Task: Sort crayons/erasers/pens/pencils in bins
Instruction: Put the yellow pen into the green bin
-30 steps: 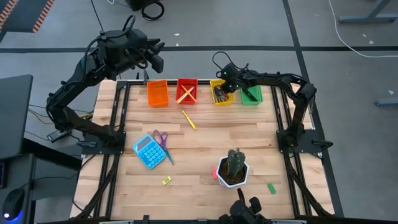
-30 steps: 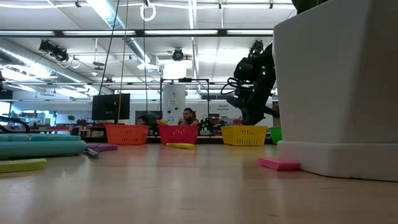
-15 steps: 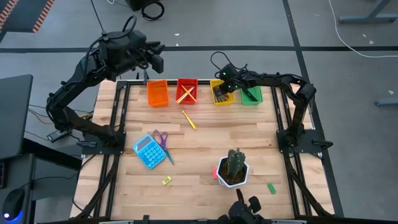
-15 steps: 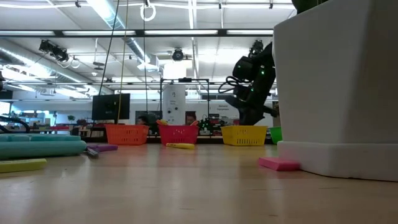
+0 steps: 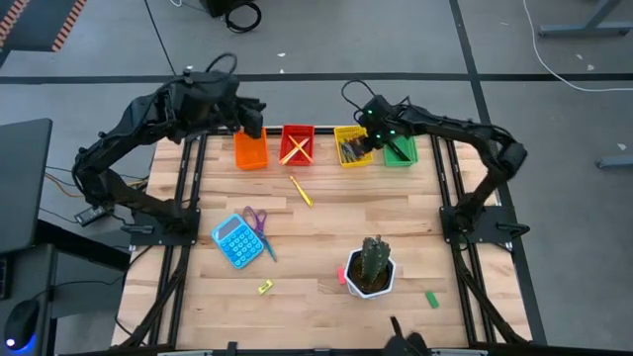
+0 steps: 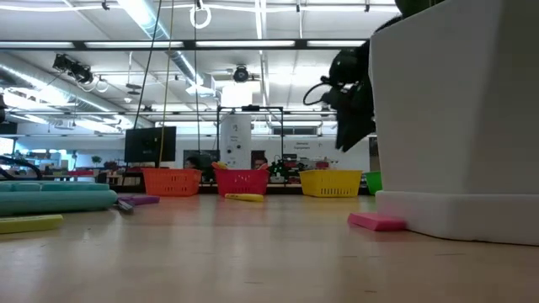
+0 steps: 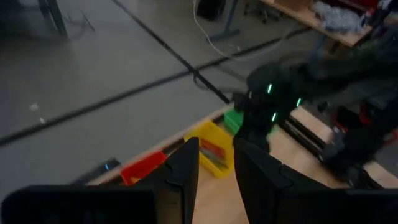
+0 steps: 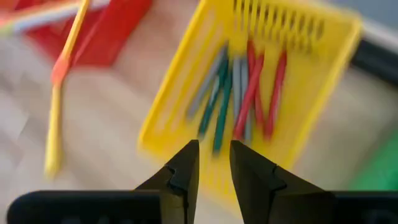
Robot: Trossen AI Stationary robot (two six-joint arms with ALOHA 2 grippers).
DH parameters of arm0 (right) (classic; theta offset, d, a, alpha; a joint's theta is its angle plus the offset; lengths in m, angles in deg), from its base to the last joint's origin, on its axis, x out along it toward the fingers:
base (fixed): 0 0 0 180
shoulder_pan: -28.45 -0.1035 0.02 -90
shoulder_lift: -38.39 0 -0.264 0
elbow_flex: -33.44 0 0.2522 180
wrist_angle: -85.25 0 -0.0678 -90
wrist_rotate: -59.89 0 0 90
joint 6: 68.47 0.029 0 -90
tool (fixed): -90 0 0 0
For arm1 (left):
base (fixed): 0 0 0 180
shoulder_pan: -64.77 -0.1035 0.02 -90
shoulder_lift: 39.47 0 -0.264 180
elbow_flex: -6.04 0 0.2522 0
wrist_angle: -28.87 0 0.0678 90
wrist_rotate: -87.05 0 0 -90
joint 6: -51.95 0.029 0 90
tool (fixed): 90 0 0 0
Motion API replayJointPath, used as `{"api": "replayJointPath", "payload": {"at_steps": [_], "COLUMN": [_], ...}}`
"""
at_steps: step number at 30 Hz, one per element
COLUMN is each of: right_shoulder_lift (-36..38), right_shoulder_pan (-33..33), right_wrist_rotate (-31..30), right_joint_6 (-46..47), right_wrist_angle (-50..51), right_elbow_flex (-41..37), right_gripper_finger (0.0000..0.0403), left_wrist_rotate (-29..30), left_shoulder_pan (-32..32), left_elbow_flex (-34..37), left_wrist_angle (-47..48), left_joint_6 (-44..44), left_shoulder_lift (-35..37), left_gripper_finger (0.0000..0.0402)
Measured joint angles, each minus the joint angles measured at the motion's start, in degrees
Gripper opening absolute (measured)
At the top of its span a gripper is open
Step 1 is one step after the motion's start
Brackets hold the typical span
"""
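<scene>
Four bins stand in a row at the table's far edge: orange (image 5: pixel 250 150), red (image 5: pixel 297 144), yellow (image 5: pixel 350 146) and green (image 5: pixel 400 150). Several crayons (image 8: pixel 242 93) lie flat in the yellow bin (image 8: pixel 249 81). Crossed yellow pencils (image 5: pixel 294 148) rest in the red bin. My right gripper (image 8: pixel 214 165) hangs open above the yellow bin, with nothing between its fingers; the low view shows it (image 6: pixel 347 139) clear of that bin (image 6: pixel 330 182). My left gripper (image 7: pixel 216 168) is open and empty, high over the orange bin's far end (image 5: pixel 253 127).
A yellow stick (image 5: pixel 301 190) lies on the table near the red bin. Nearer the front are a blue calculator (image 5: pixel 234 240), purple scissors (image 5: pixel 257 222), a white cactus pot (image 5: pixel 370 269), and yellow-green (image 5: pixel 264 288), pink (image 5: pixel 342 278) and green (image 5: pixel 432 299) erasers.
My right gripper has risen from the yellow bin and now hangs well above it. My left gripper has swung toward the table's near side, from beyond the far edge to over the orange bin, rolling and tipping downward as it went.
</scene>
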Motion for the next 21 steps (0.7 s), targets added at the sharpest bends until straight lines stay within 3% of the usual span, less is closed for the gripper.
{"api": "replayJointPath", "payload": {"at_steps": [8, 12, 16, 21], "right_shoulder_lift": [11.9, 17.2, 22.1, 27.0], "right_shoulder_pan": [-6.0, -11.1, -15.9, -19.5], "right_wrist_rotate": [1.4, -0.3, -6.6, -9.4], "right_joint_6": [1.3, 1.5, 3.6, 6.8], "right_wrist_angle": [22.7, 23.7, 23.4, 23.8], "right_elbow_flex": [0.0, 0.0, 0.0, 0.0], "right_gripper_finger": [0.0096, 0.0096, 0.0096, 0.0096], "left_wrist_rotate": [0.0, -0.2, -3.7, -10.8], "left_shoulder_pan": [5.0, 7.5, 9.2, 11.1], "left_elbow_flex": [0.0, 0.0, 0.0, 0.0], "left_wrist_angle": [10.6, 19.2, 28.2, 31.9], "left_joint_6": [-11.4, -17.9, -23.5, -17.7], "left_shoulder_lift": [-0.1, -1.4, -3.8, -8.2], "left_gripper_finger": [0.0107, 0.0107, 0.0107, 0.0107]}}
